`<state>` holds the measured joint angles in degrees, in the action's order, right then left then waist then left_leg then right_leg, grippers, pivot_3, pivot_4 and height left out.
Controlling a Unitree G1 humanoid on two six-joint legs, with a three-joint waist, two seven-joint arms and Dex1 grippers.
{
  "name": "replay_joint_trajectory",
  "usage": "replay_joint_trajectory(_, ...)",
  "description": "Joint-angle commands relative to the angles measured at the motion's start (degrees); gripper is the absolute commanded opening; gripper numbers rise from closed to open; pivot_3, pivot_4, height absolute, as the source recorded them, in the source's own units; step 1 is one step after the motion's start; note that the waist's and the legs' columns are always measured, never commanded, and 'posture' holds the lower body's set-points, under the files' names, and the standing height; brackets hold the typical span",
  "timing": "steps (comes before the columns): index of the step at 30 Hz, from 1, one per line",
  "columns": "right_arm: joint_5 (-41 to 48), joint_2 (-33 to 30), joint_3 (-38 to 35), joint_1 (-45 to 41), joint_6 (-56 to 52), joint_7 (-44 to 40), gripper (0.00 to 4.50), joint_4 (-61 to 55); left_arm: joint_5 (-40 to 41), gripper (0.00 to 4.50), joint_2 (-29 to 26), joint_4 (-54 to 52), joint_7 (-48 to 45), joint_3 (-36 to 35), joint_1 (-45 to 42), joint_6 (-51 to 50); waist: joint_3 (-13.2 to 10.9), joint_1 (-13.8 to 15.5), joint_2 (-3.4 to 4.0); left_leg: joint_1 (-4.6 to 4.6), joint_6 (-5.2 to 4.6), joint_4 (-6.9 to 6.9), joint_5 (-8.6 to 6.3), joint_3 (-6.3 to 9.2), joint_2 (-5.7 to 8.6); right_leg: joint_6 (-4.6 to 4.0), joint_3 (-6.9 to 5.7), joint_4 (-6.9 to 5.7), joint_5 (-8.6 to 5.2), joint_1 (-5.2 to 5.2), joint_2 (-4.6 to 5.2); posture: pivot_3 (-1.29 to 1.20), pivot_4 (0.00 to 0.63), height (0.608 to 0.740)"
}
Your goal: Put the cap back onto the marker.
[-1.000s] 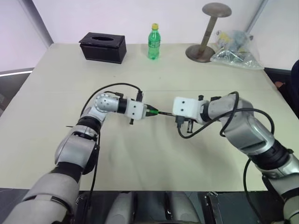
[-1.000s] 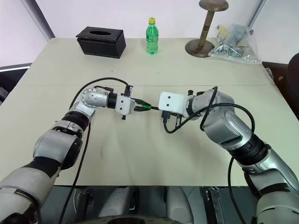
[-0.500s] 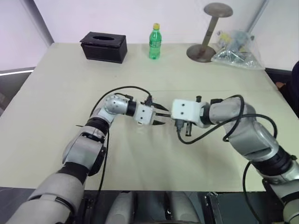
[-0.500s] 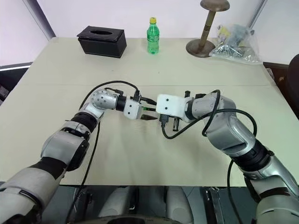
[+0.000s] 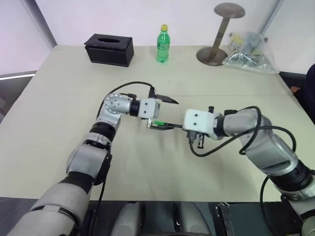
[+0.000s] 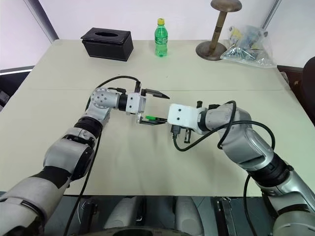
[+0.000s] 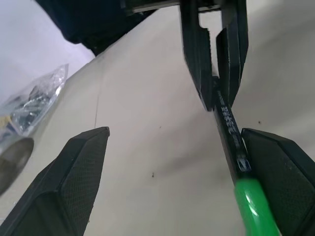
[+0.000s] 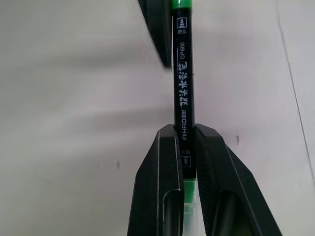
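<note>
While the right end effector point(image 6: 167, 119) is clamped on the marker point(image 8: 182, 93), its long axis runs level toward the left arm. The cap point(image 7: 253, 206) sits on that far end, between the left end effector's point(image 6: 156, 107) spread fingers, above the bench point(image 5: 59, 98).

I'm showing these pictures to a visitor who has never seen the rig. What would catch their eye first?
Most likely the two grippers meeting at mid-table: the right gripper is shut on the marker, holding it above the table, while the left gripper stands wide open around its green cap. Next, the bright green bottle at the far edge, beside a black tissue box.
</note>
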<state>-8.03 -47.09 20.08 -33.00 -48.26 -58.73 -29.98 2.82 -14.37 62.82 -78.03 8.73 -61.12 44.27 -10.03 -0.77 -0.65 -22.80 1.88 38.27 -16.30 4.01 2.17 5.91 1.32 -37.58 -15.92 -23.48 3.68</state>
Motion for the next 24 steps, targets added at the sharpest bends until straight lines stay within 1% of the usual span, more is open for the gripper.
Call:
replay_joint_trajectory(1,1.6,-2.3,-4.5,2.5,-0.1,0.8,0.0,-2.3,3.6,4.48,-2.6,-3.8,-0.8,-3.1,0.6,-5.4,0.0,-0.1,0.0,0.0,0.0,0.0,0.0,0.0,0.0,0.0,0.0,0.0,0.0,0.0,0.0,0.0,0.15,0.74)
replay_joint_trajectory(5,2.9,-3.4,-7.1,5.3,-0.7,1.9,0.0,-2.9,4.5,4.48,-4.6,-7.4,-1.2,-3.6,2.3,-9.6,0.0,-0.1,0.0,0.02,0.0,-0.01,0.0,0.0,-0.03,0.0,0.01,-0.02,0.0,0.0,-0.02,0.0,0.15,0.74)
replay_joint_trajectory(9,4.6,-3.1,-9.6,8.0,-2.4,3.7,0.0,-3.4,4.9,4.48,-5.7,-10.5,0.5,-4.6,4.2,-13.6,0.0,0.0,0.0,0.01,0.0,0.0,0.0,0.0,-0.03,0.0,0.01,-0.02,0.0,0.01,0.0,0.0,0.15,0.74)
replay_joint_trajectory(13,7.4,-0.4,-13.5,11.4,-6.5,7.0,0.0,-4.8,5.5,4.48,-5.9,-14.1,6.0,-6.0,6.2,-19.9,0.0,0.1,0.0,0.01,0.0,0.0,0.0,0.03,-0.04,0.0,0.01,-0.01,0.0,0.03,0.01,0.0,0.15,0.74)
replay_joint_trajectory(17,9.2,5.1,-19.0,14.5,-12.1,13.0,0.0,-5.9,6.5,4.48,-5.8,-20.5,10.7,-7.2,9.8,-26.7,0.0,0.1,0.0,0.02,0.0,0.01,0.0,0.04,-0.06,0.0,0.02,-0.04,0.0,0.03,0.02,0.0,0.15,0.74)
replay_joint_trajectory(20,8.9,7.1,-22.5,16.8,-13.8,17.3,0.0,-5.3,6.8,4.48,-6.3,-26.6,14.8,-7.7,13.6,-32.0,0.0,0.1,0.0,0.03,0.01,0.01,0.0,0.04,-0.07,0.0,0.04,-0.08,0.0,0.02,0.03,0.0,0.15,0.74)
replay_joint_trajectory(24,7.6,7.9,-26.2,20.5,-12.9,23.0,0.0,-2.0,5.9,4.48,-6.5,-34.8,21.9,-8.0,19.2,-37.9,0.0,0.1,0.01,0.06,0.02,0.0,0.01,0.04,-0.09,0.0,0.07,-0.11,0.0,0.02,0.05,0.0,0.15,0.74)
